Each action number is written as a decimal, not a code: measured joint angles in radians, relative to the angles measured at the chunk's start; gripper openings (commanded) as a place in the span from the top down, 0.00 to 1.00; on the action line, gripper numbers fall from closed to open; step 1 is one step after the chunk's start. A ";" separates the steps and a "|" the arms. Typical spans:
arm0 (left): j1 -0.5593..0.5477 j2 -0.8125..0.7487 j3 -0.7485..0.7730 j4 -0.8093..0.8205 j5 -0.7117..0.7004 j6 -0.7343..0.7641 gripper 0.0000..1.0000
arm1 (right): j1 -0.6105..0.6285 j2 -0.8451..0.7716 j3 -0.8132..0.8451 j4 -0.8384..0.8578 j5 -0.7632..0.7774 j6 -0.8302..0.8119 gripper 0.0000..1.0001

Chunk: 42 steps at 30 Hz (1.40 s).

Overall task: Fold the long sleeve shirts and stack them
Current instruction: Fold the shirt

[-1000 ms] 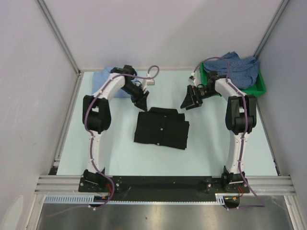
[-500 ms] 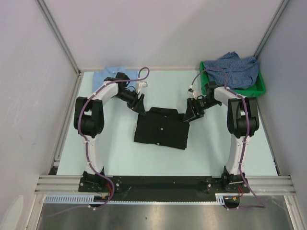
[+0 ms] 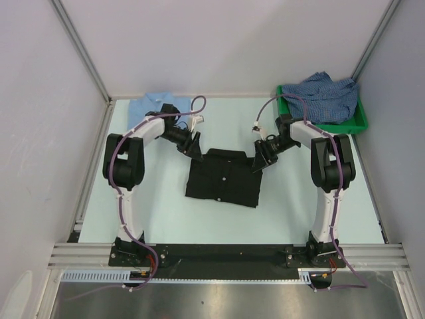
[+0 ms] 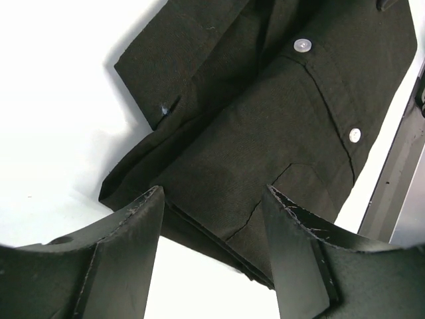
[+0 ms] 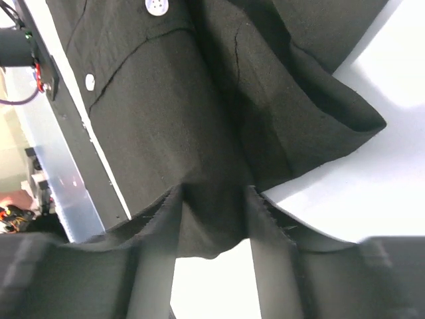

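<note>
A folded black long sleeve shirt (image 3: 222, 178) with pale buttons lies flat at mid-table. My left gripper (image 3: 194, 150) sits at its far left corner. In the left wrist view that gripper (image 4: 214, 193) is open, its fingers straddling the layered edge of the black shirt (image 4: 265, 119). My right gripper (image 3: 257, 161) is at the far right corner. In the right wrist view its fingers (image 5: 214, 193) have narrowed onto a bunched fold of the black shirt (image 5: 166, 100). A light blue shirt (image 3: 147, 104) lies at the back left. A checked shirt (image 3: 325, 95) is heaped in the bin.
The green plastic bin (image 3: 359, 120) stands at the back right corner, behind the right arm. White walls close in the table on three sides. A metal rail (image 3: 226, 254) with both arm bases runs along the near edge.
Both grippers dropped onto the black shirt's far corners. The right jaws narrowed from wide open onto the fabric. The left jaws stayed open.
</note>
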 measured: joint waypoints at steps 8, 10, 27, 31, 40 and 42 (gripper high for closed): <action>-0.007 0.000 -0.052 0.050 -0.008 -0.002 0.30 | 0.014 -0.012 0.000 -0.004 0.009 -0.009 0.93; -0.007 0.000 -0.066 0.064 -0.006 -0.002 0.34 | 0.028 -0.018 0.000 -0.006 0.012 -0.013 0.99; 0.049 -0.175 -0.245 0.235 -0.001 -0.089 0.23 | 0.074 -0.076 0.008 -0.014 0.049 -0.055 1.00; 0.074 -0.206 -0.217 0.272 0.000 -0.100 0.23 | 0.080 -0.077 0.008 -0.017 0.057 -0.078 1.00; 0.020 -0.121 -0.174 0.223 0.026 -0.058 0.23 | 0.081 -0.093 0.008 -0.019 0.071 -0.129 1.00; -0.006 -0.101 -0.174 0.203 0.026 -0.034 0.23 | 0.083 -0.098 0.008 -0.018 0.074 -0.135 1.00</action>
